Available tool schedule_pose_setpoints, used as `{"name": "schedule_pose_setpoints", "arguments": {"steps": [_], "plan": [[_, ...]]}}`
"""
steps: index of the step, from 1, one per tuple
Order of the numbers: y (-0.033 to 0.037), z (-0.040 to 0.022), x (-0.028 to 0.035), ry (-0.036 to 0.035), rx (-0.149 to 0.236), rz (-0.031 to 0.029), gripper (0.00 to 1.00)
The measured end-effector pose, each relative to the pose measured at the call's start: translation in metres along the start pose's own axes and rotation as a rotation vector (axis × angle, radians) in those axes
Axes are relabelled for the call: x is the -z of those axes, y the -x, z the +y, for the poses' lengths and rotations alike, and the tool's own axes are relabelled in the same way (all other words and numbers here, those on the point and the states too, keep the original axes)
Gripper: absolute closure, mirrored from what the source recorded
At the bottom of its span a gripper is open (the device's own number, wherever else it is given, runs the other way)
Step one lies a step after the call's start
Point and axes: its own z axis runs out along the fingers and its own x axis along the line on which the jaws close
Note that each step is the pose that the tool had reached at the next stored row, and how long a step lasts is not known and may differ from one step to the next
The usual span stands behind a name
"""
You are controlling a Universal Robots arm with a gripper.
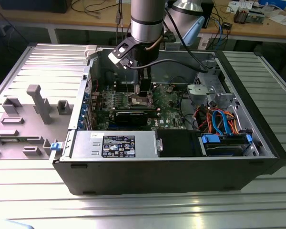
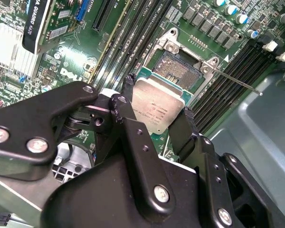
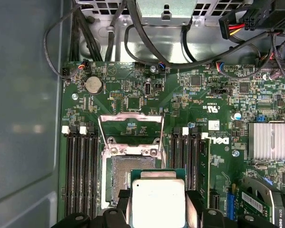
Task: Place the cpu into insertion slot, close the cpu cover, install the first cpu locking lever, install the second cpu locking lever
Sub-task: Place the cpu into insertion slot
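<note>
**While the insertion slot (image 3: 125, 176) lies bare, we hold the cpu (image 2: 157, 108) over it**

Since the chip has to go down flat, as we judge it, our gripper (image 3: 157, 197) is clamped on two opposite edges of the cpu. The plain metal top faces up and lies roughly level with the green board (image 3: 199, 95). The cpu hangs over part of the slot's contact bed and is not seated. Whether it touches the socket frame we cannot tell. The cpu cover (image 3: 131, 116) stands swung up at the slot's edge away from the chip, which leaves the contacts open from above. One locking lever (image 2: 237, 84) juts out unlatched, so nothing pins the cover. In the exterior view our arm reaches straight down into the open computer case (image 1: 133, 167).
</note>
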Motion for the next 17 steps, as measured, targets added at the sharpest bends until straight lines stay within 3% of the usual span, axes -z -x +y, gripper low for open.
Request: {"name": "schedule_pose_setpoints", "arguments": {"steps": [7,10,17], "plan": [[0.0,0.0,0.0,0.0,0.0,-0.0019,0.45],[-0.0002,-0.0001,-0.0008,0.0,0.0,-0.0093,0.45],[-0.0005,-0.0002,-0.0095,0.0036,-0.001,-0.0109,0.45]]}}
